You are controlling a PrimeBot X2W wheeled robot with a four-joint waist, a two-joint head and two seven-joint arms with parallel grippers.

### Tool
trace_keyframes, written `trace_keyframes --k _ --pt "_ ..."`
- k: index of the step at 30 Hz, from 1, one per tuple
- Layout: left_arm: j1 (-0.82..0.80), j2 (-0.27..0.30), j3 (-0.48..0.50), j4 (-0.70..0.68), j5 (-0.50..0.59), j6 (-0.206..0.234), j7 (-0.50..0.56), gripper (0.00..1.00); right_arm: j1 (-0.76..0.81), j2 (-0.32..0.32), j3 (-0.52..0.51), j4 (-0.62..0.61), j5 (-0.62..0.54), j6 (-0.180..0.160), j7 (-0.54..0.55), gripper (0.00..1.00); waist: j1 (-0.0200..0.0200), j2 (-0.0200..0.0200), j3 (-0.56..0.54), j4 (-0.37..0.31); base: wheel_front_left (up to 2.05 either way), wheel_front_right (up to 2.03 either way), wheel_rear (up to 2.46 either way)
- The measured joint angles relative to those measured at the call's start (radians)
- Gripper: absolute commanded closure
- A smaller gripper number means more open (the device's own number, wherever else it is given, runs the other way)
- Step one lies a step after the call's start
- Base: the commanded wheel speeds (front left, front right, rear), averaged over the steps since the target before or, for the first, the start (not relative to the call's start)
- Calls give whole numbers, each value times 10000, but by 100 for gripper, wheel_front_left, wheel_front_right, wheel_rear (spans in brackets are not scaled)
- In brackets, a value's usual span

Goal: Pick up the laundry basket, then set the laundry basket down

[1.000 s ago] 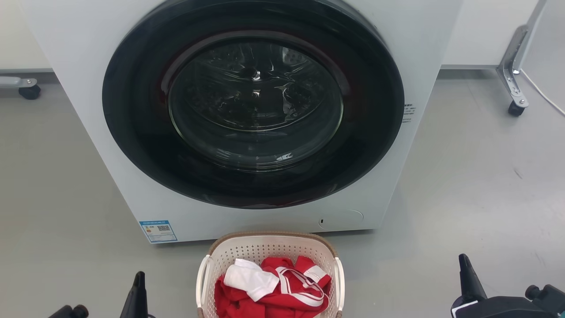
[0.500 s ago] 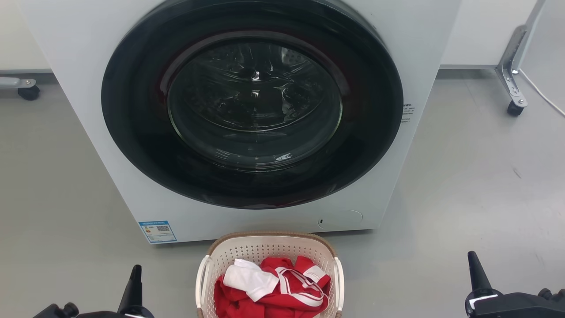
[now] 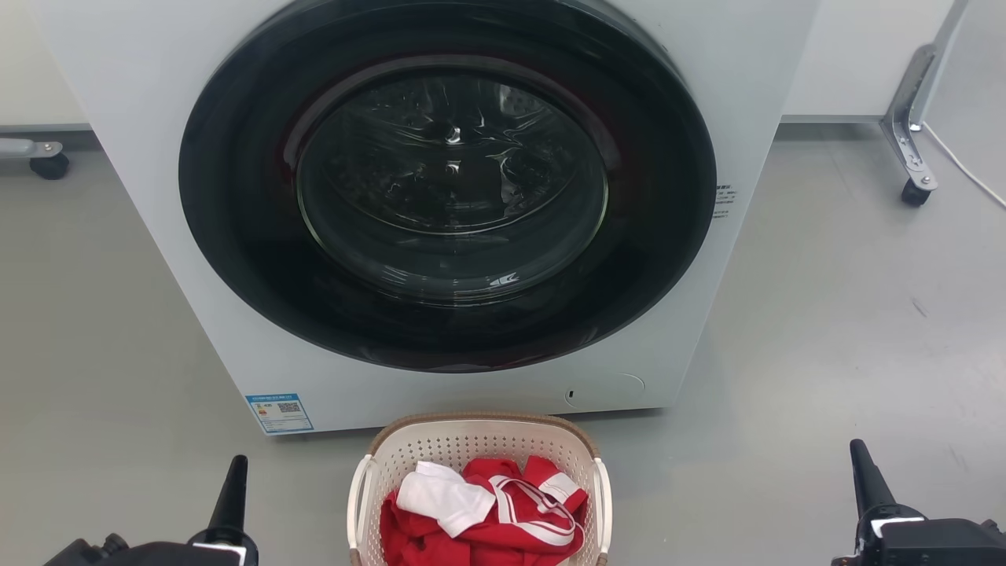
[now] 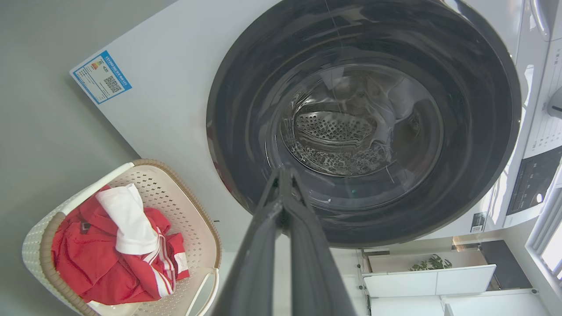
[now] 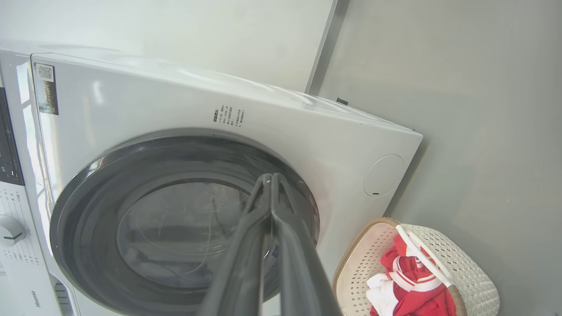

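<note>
The laundry basket (image 3: 471,444) stands on the grey floor at the bottom middle of the head view, just before the washing machine. It is cream-white and perforated, with a brown woven rim and white side handles, and holds red and white clothes (image 3: 487,507). My left gripper (image 3: 233,472) is shut and empty, well left of the basket. My right gripper (image 3: 860,460) is shut and empty, far to the basket's right. The left wrist view has the basket (image 4: 193,219) at lower left beside the shut left gripper (image 4: 284,173). The right wrist view has the basket (image 5: 465,267) at lower right, the shut right gripper (image 5: 270,180) mid-frame.
A white front-loading washing machine (image 3: 118,157) with a big dark round door (image 3: 448,181) rises right behind the basket. Wheeled metal frame legs stand at far left (image 3: 47,161) and far right (image 3: 916,185). A white cable (image 3: 967,169) lies by the right leg. Open grey floor flanks the basket.
Both grippers have spread outward from the basket: the left one moved left and the right one moved right. The basket has stayed in place.
</note>
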Motion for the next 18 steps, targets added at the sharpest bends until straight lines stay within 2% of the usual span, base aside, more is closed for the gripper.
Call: trace_keyframes --k 9,12,18 --pt "-276 -36 178 196 -1306 -194 339 100 -190 27 -362 155 1235 242 286 100 0 0 -2 -15 0 0 0" --pt "-439 -82 357 267 -2230 -364 533 100 -203 42 -617 236 2069 418 525 100 0 0 -4 -25 0 0 0" --pt "-584 -111 397 324 -2644 -445 621 100 -381 52 -717 259 2403 476 608 100 0 0 -5 -28 0 0 0"
